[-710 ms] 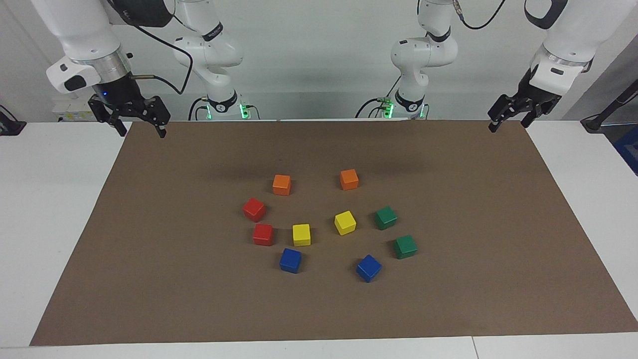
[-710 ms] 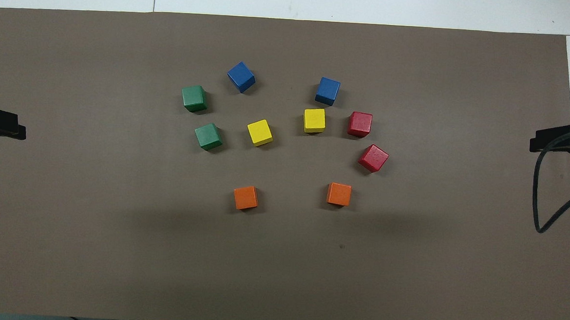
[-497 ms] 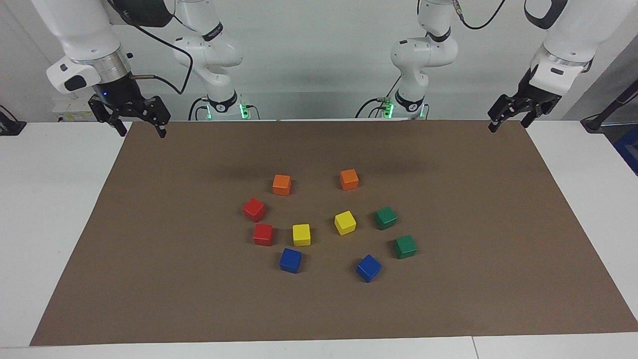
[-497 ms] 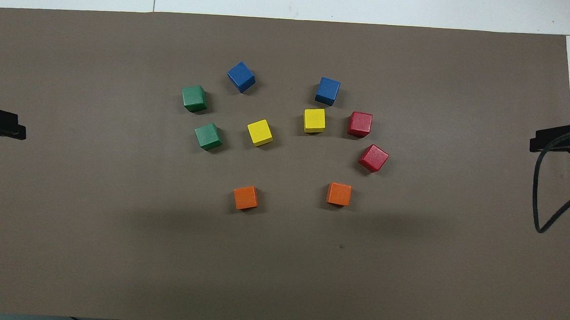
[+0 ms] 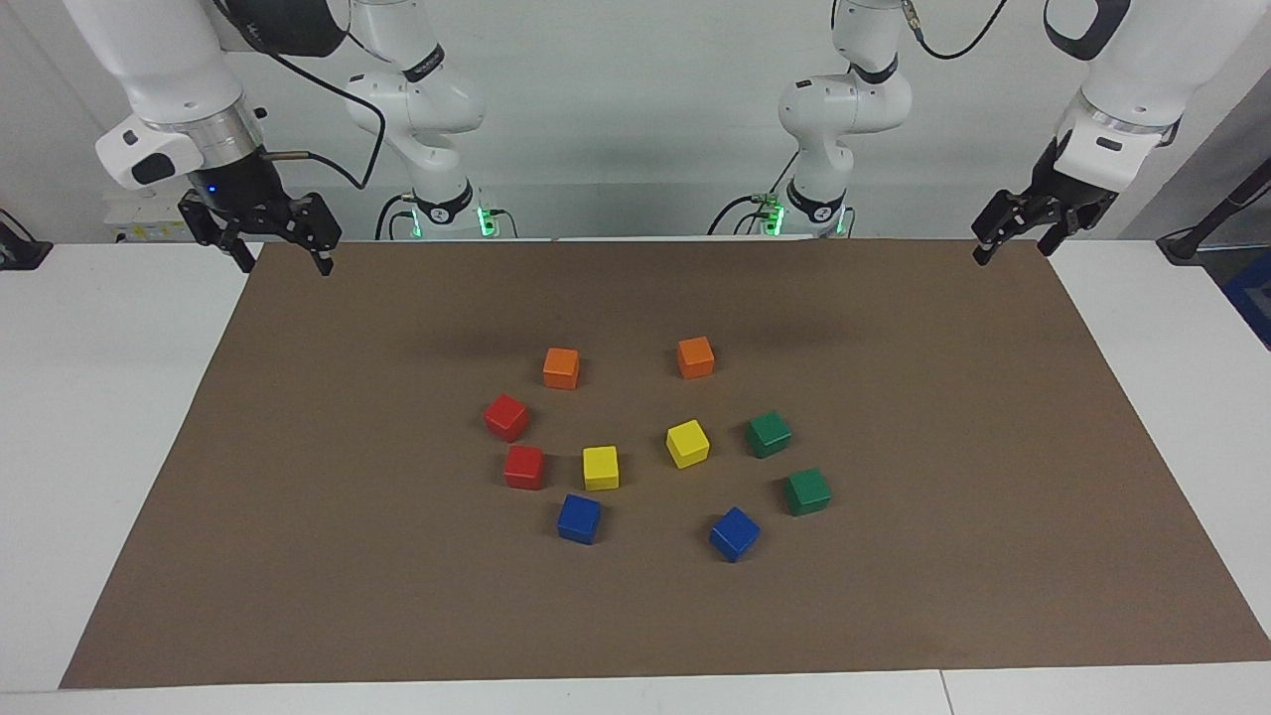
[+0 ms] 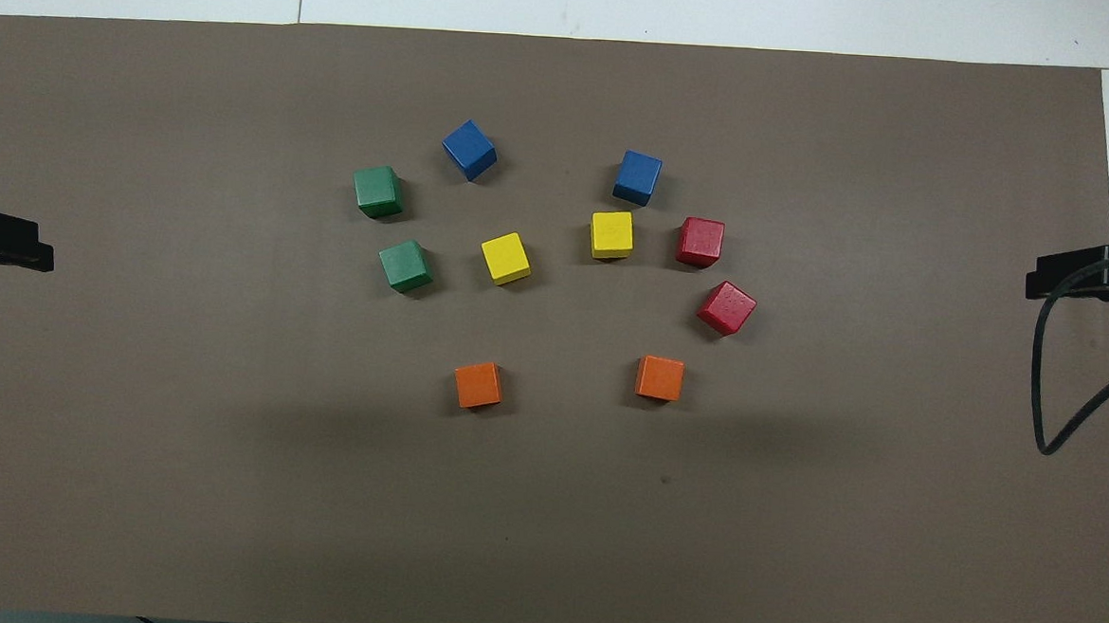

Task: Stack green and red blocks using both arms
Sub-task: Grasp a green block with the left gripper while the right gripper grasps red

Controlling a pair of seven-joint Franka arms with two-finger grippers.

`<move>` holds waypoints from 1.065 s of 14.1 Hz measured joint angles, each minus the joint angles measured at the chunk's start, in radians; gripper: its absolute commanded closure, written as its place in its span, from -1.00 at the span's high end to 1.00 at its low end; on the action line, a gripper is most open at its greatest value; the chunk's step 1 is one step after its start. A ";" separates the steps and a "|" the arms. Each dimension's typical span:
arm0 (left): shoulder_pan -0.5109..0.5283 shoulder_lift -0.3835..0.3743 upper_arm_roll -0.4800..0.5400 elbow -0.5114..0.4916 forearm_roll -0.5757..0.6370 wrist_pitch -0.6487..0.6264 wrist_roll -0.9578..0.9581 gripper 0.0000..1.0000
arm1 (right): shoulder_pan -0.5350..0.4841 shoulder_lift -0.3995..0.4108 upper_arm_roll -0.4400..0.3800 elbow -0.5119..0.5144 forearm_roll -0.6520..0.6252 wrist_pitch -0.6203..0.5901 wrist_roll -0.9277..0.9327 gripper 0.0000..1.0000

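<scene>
Brown mat, facing view: we see the brown mat (image 5: 298, 556) bearing ten cubes in a loose ring at its middle, all single, none stacked yet.
Red blocks, facing view: we find the two red blocks (image 5: 506, 417) toward the right arm's end of the ring, close together but apart.
Green blocks, facing view: we find the two green blocks (image 5: 770, 434) toward the left arm's end, also apart.
Right gripper, facing view: our right gripper (image 5: 280, 253) hangs over the mat's corner nearest its base, fingers spread wide, holding nothing.
Left gripper, facing view: our left gripper (image 5: 1015, 240) hangs over the other corner at the robots' end, jaws parted and empty.
Step in hand: we judge each arm should start toward its own colour pair, descend straight over one cube, and square its fingers to the cube's faces, since several sit turned.
Neighbours, overhead view: we note a yellow cube (image 6: 612, 235) just beside one red block, and a blue cube (image 6: 470, 149) near one green block; fingers should close on the faces away from these.
Open room, overhead view: we see wide bare mat on every side of the ring, and the orange cubes (image 6: 478, 384) lie nearest the robots, clear of any direct approach.
Edges, overhead view: we see every cube well apart from the mat's edge.
</scene>
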 measured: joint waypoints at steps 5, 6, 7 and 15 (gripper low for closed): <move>-0.152 0.007 -0.026 -0.138 -0.002 0.173 -0.293 1.00 | 0.104 0.020 0.011 -0.110 0.001 0.179 0.213 1.00; -0.183 0.013 -0.029 -0.167 -0.003 0.209 -0.327 1.00 | 0.131 0.031 0.012 -0.141 0.001 0.229 0.256 1.00; -0.209 0.028 -0.029 -0.187 -0.004 0.240 -0.351 1.00 | 0.157 0.044 0.013 -0.176 0.001 0.281 0.302 1.00; -0.305 0.286 -0.029 -0.164 -0.054 0.434 -0.523 1.00 | 0.270 0.191 0.014 -0.310 0.001 0.600 0.468 1.00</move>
